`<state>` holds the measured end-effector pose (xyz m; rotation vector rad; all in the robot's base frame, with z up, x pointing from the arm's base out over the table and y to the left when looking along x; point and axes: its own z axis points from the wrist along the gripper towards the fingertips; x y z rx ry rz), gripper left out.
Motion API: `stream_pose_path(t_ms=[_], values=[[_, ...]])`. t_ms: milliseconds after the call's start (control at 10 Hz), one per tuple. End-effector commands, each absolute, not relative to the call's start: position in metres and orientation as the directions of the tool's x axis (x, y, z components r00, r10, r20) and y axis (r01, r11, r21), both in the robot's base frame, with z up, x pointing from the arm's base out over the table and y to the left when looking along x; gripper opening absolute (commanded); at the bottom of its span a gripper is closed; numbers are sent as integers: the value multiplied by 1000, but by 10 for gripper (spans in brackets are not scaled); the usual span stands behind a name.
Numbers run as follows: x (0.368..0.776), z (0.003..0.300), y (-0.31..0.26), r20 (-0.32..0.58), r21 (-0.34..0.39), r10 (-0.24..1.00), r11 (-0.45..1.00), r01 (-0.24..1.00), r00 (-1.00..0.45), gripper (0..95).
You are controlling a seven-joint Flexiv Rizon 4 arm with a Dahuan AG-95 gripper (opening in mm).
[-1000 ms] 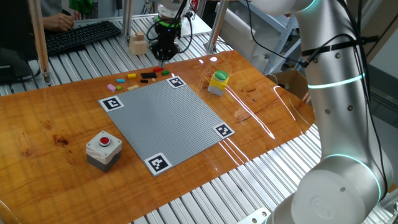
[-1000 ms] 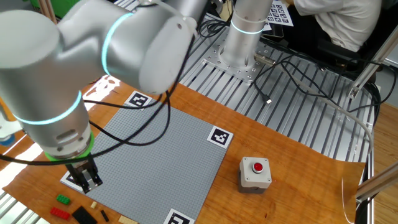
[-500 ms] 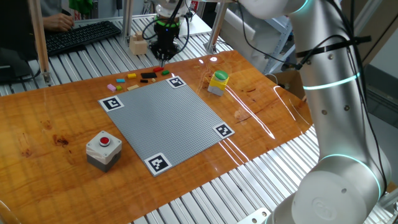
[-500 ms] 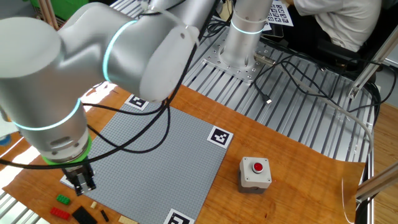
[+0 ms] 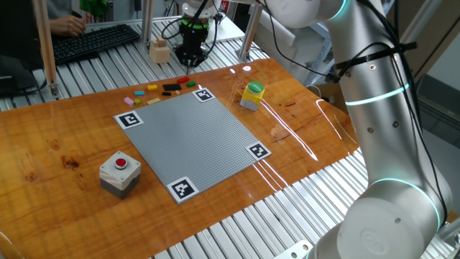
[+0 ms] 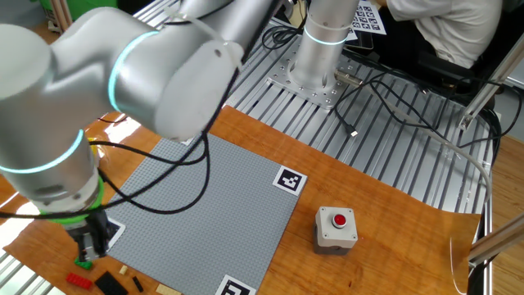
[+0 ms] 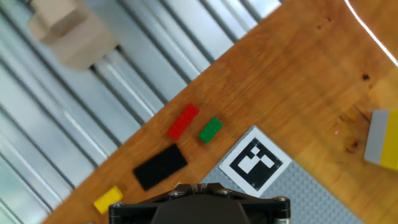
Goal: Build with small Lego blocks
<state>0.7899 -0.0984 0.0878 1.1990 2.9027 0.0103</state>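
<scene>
The small Lego blocks lie in a loose row on the wood beside the far edge of the grey baseplate (image 5: 194,137). They include red (image 5: 182,80), green (image 5: 192,83), black (image 5: 171,88), yellow (image 5: 152,88), pink (image 5: 129,101) and tan (image 5: 154,101). The hand view shows the red block (image 7: 183,121), the green (image 7: 210,129), the black (image 7: 160,167) and the yellow (image 7: 108,199). My gripper (image 5: 190,59) hangs above the red and green blocks, apart from them. In the other fixed view the gripper (image 6: 86,251) is just above the green block (image 6: 82,263). Its jaws look closed and hold nothing.
A pale wooden block (image 5: 159,52) stands on the metal slats behind the blocks. A yellow container with a green top (image 5: 251,94) stands right of the baseplate. A grey box with a red button (image 5: 119,173) sits at the near left. A keyboard and a person's hand are at the far left.
My gripper has moved from over the baseplate's marker corner outward to above the red and green blocks. The blocks have not moved.
</scene>
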Motion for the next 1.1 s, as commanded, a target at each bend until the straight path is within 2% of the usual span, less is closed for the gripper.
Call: stream_pose_path(t_ms=[100,500,800,1100], values=[[793,79,-103,-19,59,818,575,816,-575,0],[794,67,-101,-9,93,872,487,868,-489,0],[796,57,-81,9,95,920,389,916,-392,0],[797,48,-70,13,96,934,355,930,-358,0]])
